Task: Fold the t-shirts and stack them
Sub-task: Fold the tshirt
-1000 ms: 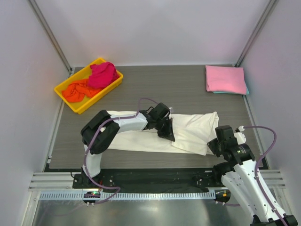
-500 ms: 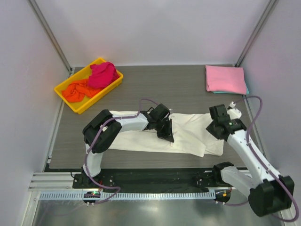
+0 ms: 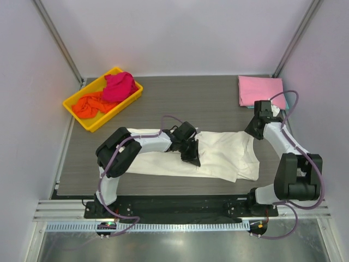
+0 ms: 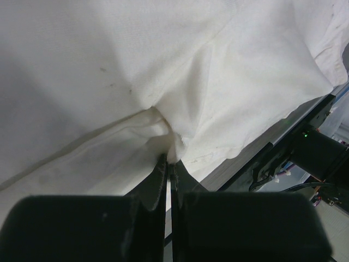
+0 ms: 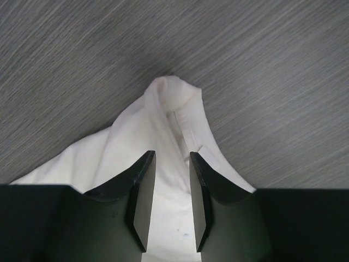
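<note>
A cream-white t-shirt [image 3: 218,155] lies spread across the middle of the table. My left gripper [image 3: 191,154] is shut on a pinch of its cloth near the middle; in the left wrist view the fingertips [image 4: 169,162] hold a bunched fold of the shirt [image 4: 163,65]. My right gripper [image 3: 252,132] is open at the shirt's far right corner. In the right wrist view its jaws [image 5: 169,164] straddle that cloth corner [image 5: 173,98] without closing on it. A folded pink t-shirt [image 3: 260,91] lies at the back right on a teal one [image 3: 285,106].
A yellow tray [image 3: 82,118] at the back left holds a magenta shirt [image 3: 120,86] and an orange shirt [image 3: 89,105]. White walls enclose the table on three sides. The black arm mount runs along the near edge.
My right arm has swung from the near right edge back to the shirt's far right corner. The shirt's right end now lies wider and flatter. The left gripper has stayed put.
</note>
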Controlling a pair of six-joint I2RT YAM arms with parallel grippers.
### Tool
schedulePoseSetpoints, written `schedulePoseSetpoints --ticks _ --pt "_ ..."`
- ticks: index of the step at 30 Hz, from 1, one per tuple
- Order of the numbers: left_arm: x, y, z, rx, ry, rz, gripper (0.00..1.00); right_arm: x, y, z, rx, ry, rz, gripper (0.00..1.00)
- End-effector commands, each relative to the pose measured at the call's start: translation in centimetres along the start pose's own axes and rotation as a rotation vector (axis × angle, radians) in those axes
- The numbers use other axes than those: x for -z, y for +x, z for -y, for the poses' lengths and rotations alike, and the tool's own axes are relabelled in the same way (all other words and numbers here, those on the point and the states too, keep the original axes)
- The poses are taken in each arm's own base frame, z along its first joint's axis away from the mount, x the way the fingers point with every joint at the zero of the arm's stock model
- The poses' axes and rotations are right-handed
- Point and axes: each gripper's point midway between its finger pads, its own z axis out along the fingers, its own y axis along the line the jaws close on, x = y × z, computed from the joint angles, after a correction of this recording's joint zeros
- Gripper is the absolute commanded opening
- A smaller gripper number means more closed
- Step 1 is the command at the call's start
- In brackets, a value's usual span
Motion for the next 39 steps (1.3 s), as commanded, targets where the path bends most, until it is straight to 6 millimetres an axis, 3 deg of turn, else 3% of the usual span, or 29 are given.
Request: schedulePoseSetpoints --ticks 1,9,15,17,22,25,33,38,39 --pt "0.9 -0.1 0.5 -0.021 0.012 0.007 0.0 -0.8 -3.0 -2.4 0.046 -0.123 0.054 0.36" --pt "1.1 -0.4 0.8 -0.02 0.015 0.012 0.0 -2.4 -2.9 -3.4 0.061 -0.198 0.017 0.35" --pt "1.0 -0.2 0.5 -0.009 0.003 0.009 0.0 -4.0 -1.5 -0.5 0.046 -0.072 0.023 0.32" --pt "1.1 -0.4 0.3 -0.01 -0.012 0.024 0.0 -4.4 -1.3 -0.6 0.039 -0.083 0.034 0.32" --pt "1.4 0.0 -0.1 0.005 -0.035 0.019 0.0 -6.0 0.4 1.2 0.035 0.003 0.005 0.15" --pt "1.8 -0.1 -0.1 0.017 -0.044 0.029 0.0 -5.9 0.8 2.1 0.013 0.036 0.023 0.11" --pt "1.6 -0.5 -0.9 0.02 -0.11 0.025 0.0 -6.6 0.2 1.7 -0.012 0.021 0.063 0.24" --pt "1.6 -0.7 -1.7 0.024 -0.151 0.032 0.0 -6.5 0.4 2.8 -0.012 0.08 0.055 0.26" --pt "1.6 -0.6 -2.0 0.026 -0.169 0.031 0.0 -6.0 -0.4 3.2 -0.016 0.109 0.082 0.28"
